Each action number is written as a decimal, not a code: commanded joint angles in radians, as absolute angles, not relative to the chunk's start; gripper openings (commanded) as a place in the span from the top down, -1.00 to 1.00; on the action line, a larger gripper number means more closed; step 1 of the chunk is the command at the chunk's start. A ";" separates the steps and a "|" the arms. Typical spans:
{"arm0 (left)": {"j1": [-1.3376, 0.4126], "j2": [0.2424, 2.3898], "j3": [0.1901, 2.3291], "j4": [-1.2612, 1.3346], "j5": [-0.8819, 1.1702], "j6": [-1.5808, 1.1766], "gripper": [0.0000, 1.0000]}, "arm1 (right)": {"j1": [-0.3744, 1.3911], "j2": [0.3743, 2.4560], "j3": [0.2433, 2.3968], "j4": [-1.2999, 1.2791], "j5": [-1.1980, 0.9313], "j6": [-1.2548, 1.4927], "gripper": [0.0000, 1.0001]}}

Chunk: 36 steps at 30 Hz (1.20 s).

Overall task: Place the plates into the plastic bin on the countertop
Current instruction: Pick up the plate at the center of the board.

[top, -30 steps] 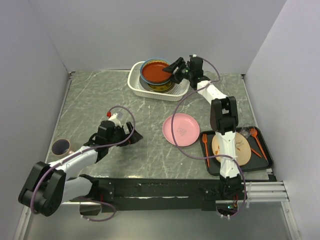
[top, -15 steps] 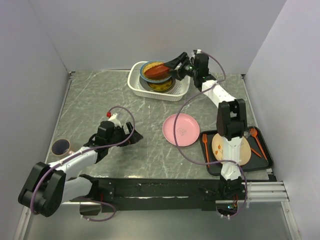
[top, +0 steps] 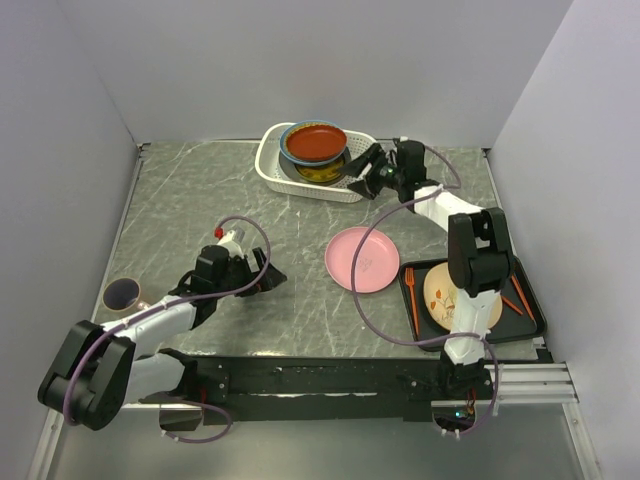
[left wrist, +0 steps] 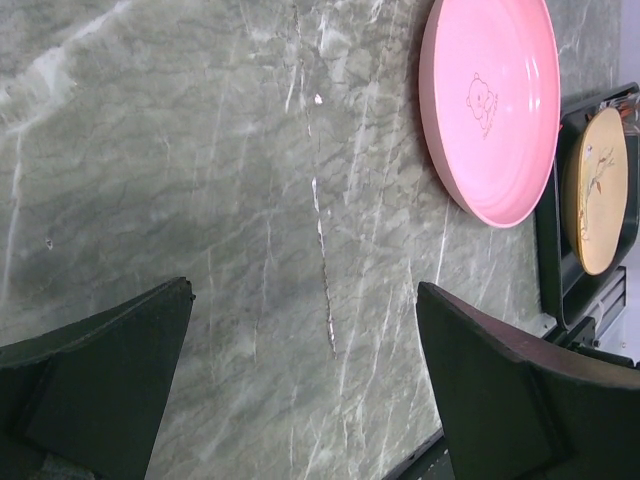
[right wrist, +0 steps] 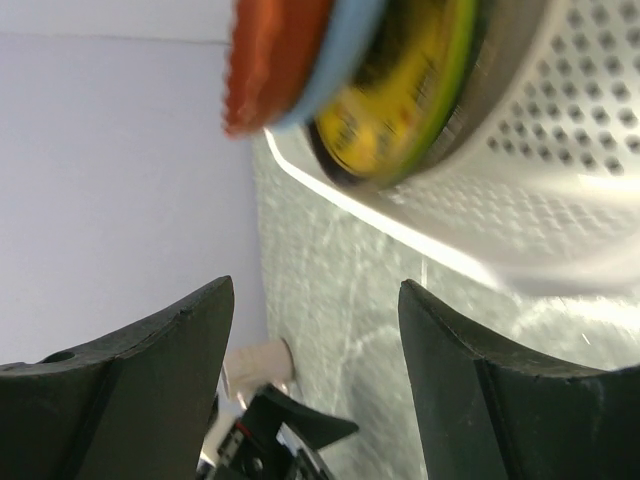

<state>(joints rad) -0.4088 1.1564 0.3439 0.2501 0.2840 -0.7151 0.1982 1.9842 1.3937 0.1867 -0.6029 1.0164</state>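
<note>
Two plates lie outside the white perforated plastic bin [top: 285, 183] in the top view: a round pink plate [top: 362, 259] on the dark grey marbled countertop [top: 200, 200], a cream plate [top: 462, 297] on the black tray [top: 520, 328]; a red plate [top: 313, 142] tops the stack inside; the right gripper [top: 358, 175] hangs beside the bin, jaws apart, empty; the left gripper [top: 268, 276] rests low, spread wide. Left wrist: the pink plate lies ahead, untouched; likely the next pick, best pinched at its raised rim. Right wrist: the lattice wall looms close; lift clear before swinging.
</note>
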 commanded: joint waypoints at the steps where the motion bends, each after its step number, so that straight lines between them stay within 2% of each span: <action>1: -0.407 1.141 0.344 0.293 0.307 -0.724 -0.99 | 0.186 1.868 1.359 0.264 -0.624 0.971 -0.48; 11: -0.451 1.161 0.403 0.293 0.292 -0.735 -0.99 | 0.178 1.803 1.261 0.258 -0.624 0.931 -0.47; 18: -0.535 1.376 0.523 0.347 0.285 -0.745 -0.98 | 0.150 1.640 1.034 0.302 -0.609 0.890 -0.48; 24: -0.578 1.518 0.642 0.383 0.282 -0.753 -0.95 | 0.140 1.488 0.864 0.244 -0.552 0.810 -0.48; 30: -0.594 1.679 0.759 0.393 0.290 -0.744 -0.79 | 0.138 1.373 0.759 0.140 -0.491 0.730 -0.48; 34: -0.603 1.769 0.822 0.396 0.304 -0.750 -0.52 | 0.118 1.316 0.713 0.060 -0.404 0.678 -0.47; 36: -0.606 1.805 0.847 0.391 0.305 -0.752 -0.47 | 0.097 1.295 0.693 0.035 -0.364 0.649 -0.47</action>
<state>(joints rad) -0.5938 1.7557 0.7872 0.3561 0.2916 -0.7494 0.1333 1.3506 0.7223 0.0998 -0.4721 0.7349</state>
